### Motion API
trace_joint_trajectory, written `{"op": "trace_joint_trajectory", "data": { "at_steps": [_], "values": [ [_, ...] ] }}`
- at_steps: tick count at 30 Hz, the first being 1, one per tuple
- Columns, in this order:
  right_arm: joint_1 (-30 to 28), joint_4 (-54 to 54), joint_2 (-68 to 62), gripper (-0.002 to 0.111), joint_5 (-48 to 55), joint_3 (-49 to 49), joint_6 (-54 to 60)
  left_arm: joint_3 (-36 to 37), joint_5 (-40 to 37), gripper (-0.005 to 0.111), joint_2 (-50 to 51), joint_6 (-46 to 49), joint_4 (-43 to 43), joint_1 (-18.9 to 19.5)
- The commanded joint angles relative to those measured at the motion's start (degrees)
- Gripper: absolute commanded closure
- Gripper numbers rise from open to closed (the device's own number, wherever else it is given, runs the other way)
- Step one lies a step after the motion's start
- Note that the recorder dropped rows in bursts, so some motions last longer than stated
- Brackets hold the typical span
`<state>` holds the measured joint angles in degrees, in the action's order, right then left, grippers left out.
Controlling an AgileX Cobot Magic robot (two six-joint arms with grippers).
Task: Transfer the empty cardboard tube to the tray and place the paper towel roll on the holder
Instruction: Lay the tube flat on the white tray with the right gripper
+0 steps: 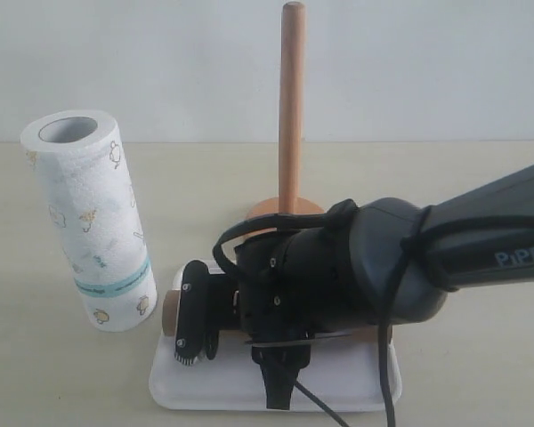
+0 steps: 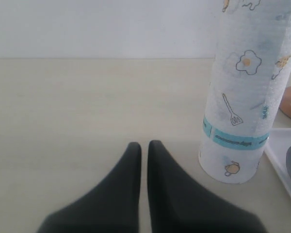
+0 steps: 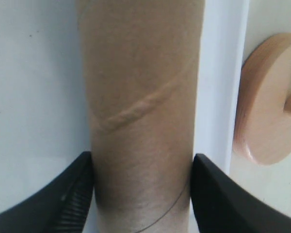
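Note:
The empty cardboard tube (image 3: 143,87) lies lengthwise over the white tray (image 3: 34,97). My right gripper (image 3: 141,162) is shut on it, one finger pressed to each side. From outside, the right gripper (image 1: 196,316) reaches across low over the tray (image 1: 338,396), and both the tube's brown ends show. The paper towel roll (image 1: 93,222) stands upright on the table just left of the tray. The holder (image 1: 291,107) stands bare behind the tray. My left gripper (image 2: 144,145) is shut on nothing, well above the table beside the roll (image 2: 245,97).
The right arm's black body and cable (image 1: 387,374) cover most of the tray. The holder's round base (image 3: 266,111) sits close beside the tray's rim. A corner of the tray (image 2: 283,150) lies right next to the roll's foot. Beige tabletop (image 1: 36,374) surrounds everything.

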<state>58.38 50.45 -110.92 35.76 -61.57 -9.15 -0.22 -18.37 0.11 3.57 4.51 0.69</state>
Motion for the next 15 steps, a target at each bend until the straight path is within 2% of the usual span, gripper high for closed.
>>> {"op": "trace_joint_trajectory", "data": {
  "at_steps": [1,4,8,11,15],
  "values": [
    [-0.2,-0.2,0.0,0.108,0.8,-0.4,-0.8,0.2,0.2,0.103,-0.1,0.2,0.0,0.3],
    [-0.2,0.0,0.0,0.097,0.8,-0.4,-0.2,0.2,0.2,0.103,-0.1,0.2,0.0,0.3],
    [-0.2,-0.3,0.0,0.064,0.7,-0.4,0.8,0.2,0.2,0.103,-0.1,0.2,0.0,0.3],
    [-0.2,-0.3,0.0,0.049,0.7,-0.4,0.9,0.2,0.2,0.103,-0.1,0.2,0.0,0.3],
    [-0.1,-0.3,0.0,0.039,1.3,-0.4,0.9,0.2,0.2,0.103,-0.1,0.2,0.0,0.3]
  ]
}}
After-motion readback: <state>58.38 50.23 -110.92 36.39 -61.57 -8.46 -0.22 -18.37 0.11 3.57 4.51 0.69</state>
